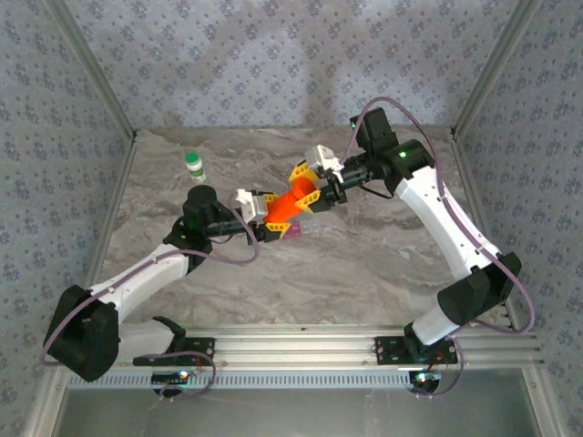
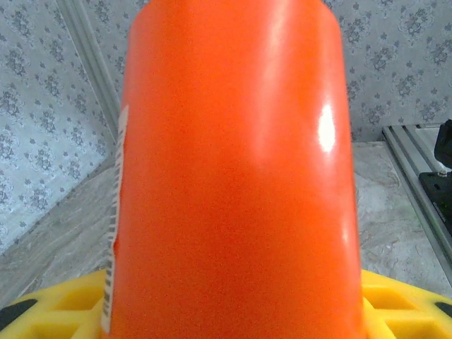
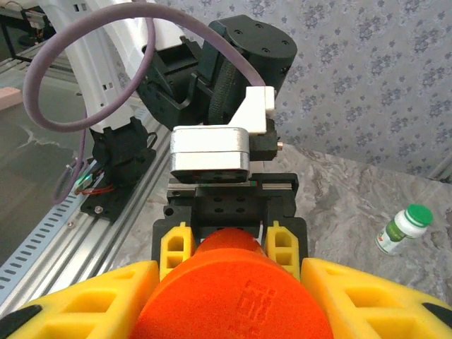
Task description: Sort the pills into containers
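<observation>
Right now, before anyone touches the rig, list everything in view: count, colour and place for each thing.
large orange plastic bottle: one, orange, held above the table's centre.
small white plastic bottle with a green cap: one, white and green, upright at the table's far left.
flat clear plastic pill box with a pink section: one, clear and pink, on the table beneath the orange bottle, partly hidden.
grey marble-patterned table: one, grey, under everything.
left gripper: one, yellow jaws shut on the orange bottle's near-left end.
right gripper: one, yellow jaws shut on its far-right end.
</observation>
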{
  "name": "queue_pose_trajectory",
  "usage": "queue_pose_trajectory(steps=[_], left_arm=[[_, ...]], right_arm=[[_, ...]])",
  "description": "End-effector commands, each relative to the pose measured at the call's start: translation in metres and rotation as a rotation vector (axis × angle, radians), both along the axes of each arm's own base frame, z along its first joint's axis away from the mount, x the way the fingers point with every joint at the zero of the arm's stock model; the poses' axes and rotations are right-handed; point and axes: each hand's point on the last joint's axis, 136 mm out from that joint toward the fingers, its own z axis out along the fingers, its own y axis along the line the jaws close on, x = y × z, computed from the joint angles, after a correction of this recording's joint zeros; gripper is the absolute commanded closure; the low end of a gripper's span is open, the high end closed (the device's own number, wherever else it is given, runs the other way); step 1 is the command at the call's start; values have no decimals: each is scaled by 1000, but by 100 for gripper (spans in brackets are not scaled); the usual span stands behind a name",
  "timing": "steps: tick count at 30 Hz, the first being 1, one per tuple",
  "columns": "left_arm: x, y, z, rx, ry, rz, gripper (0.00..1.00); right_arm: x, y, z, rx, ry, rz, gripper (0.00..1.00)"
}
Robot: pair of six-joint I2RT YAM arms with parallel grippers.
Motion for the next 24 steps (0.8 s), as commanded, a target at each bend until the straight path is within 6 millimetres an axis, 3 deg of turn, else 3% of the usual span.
queue_pose_trajectory(steps=[1,9,12,19,24], left_arm=[[-3,-2,-3,0,-7,-25,100],[33,15,-34,40,43,264,100],[42,27,-48,50,88,376,100],[27,41,-77,94,159,469,100],[20,53,-99,123,207,517,100]], right_arm=[[9,4,4,-2,35,-42,100],[55,-16,34,114,3,-356,100],[74,-27,27,118,4,-528,100],[106,-46,-34,17,165,-825,100],[118,-58,-99,-74,272,-979,100]])
